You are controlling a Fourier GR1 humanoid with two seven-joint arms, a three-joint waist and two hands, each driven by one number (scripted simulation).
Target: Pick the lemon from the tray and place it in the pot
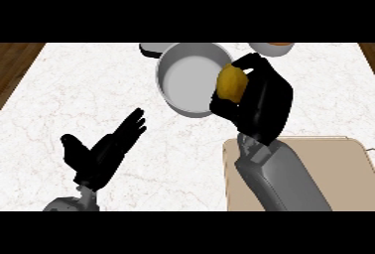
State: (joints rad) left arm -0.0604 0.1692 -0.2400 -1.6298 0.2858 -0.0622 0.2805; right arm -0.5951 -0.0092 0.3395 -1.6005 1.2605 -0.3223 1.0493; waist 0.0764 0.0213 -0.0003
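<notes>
The yellow lemon (231,83) is held in my right hand (258,101), whose fingers and thumb curl round it at the right rim of the pot. The grey pot (192,78) stands at the back middle of the counter, its inside showing, with a separate grey-and-black object at its upper left. The beige tray (344,173) lies at the lower right, partly hidden by my right forearm. My left hand (102,151) rests open at the lower left, fingers pointing up and to the right.
The white marble counter (81,89) spreads to the left of the pot. An orange-rimmed dish (275,47) sits at the back right edge. Wooden floor shows past the counter's left and right edges.
</notes>
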